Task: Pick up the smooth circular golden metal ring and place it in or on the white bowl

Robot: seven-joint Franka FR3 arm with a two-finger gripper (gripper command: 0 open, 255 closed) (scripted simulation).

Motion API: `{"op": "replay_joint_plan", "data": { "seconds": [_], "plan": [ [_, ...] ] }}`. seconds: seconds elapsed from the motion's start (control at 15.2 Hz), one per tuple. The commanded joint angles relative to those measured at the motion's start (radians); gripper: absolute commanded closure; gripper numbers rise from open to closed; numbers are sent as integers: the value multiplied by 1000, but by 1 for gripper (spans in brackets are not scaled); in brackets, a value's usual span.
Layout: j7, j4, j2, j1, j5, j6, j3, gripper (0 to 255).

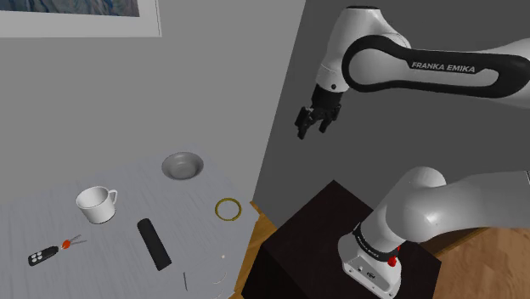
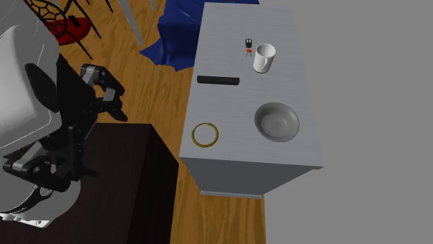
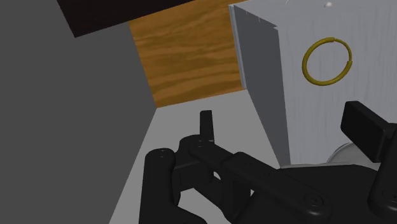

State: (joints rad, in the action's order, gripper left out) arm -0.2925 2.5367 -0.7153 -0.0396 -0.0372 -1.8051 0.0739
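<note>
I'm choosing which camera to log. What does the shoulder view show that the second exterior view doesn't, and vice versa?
The shoulder view adds a framed picture. The second exterior view adds a blue cloth and a red chair. Both share the golden ring, grey bowl, white mug, black bar and open gripper.

Grey bowl (image 3: 339, 155) mostly behind the end effector (image 3: 286, 124); wall picture (image 1: 76, 15) partly beyond the shoulder view's top edge.

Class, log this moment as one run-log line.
stage: pre-grasp | tool: open, empty, raised beside table | gold ring: on table near edge | grey bowl: empty
</note>
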Motion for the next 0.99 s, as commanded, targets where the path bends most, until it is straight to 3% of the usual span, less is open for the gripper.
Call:
{"op": "replay_joint_plan", "data": {
  "seconds": [0.0,0.46,0.92],
  "plan": [
    [-32,37,34,-3,-13,-73,20,0],
    [-156,125,204,-19,-57,-330,108,0],
    [-299,134,464,-17,-54,-596,195,0]
  ]
}}
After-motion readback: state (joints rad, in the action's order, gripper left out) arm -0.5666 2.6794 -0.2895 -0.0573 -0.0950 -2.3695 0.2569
